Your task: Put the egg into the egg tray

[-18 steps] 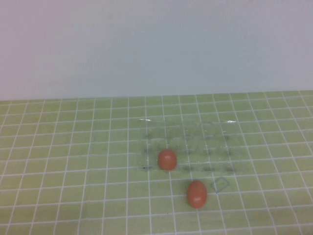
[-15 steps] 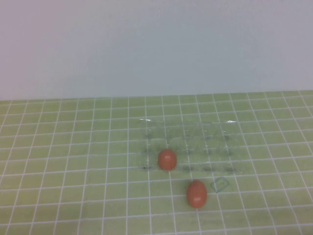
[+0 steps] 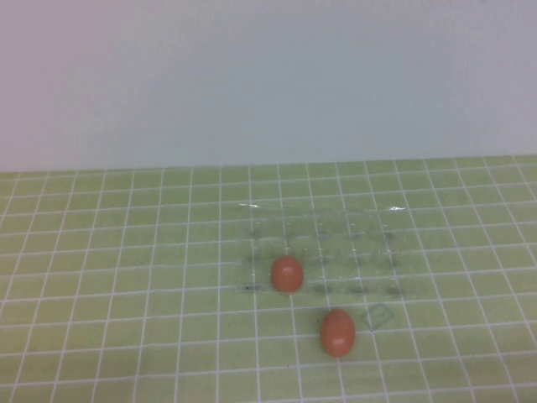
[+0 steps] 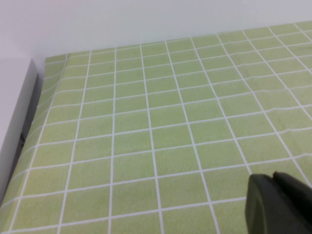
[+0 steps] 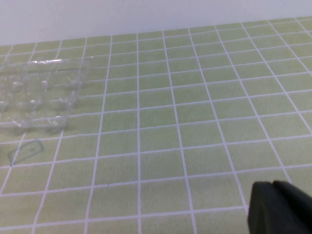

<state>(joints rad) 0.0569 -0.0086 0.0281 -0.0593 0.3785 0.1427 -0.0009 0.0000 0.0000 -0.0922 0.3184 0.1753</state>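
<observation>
Two orange-brown eggs show in the high view. One egg sits in the near left part of the clear egg tray. The other egg lies on the green checked mat just in front of the tray. Neither gripper shows in the high view. My left gripper is shut and empty over bare mat, with no egg or tray in its view. My right gripper is shut and empty; the tray lies some way off from it, and no egg shows there.
A small clear square piece lies beside the loose egg, near the tray's front edge; it also shows in the right wrist view. A white wall rises behind the mat. A white raised edge borders the mat in the left wrist view.
</observation>
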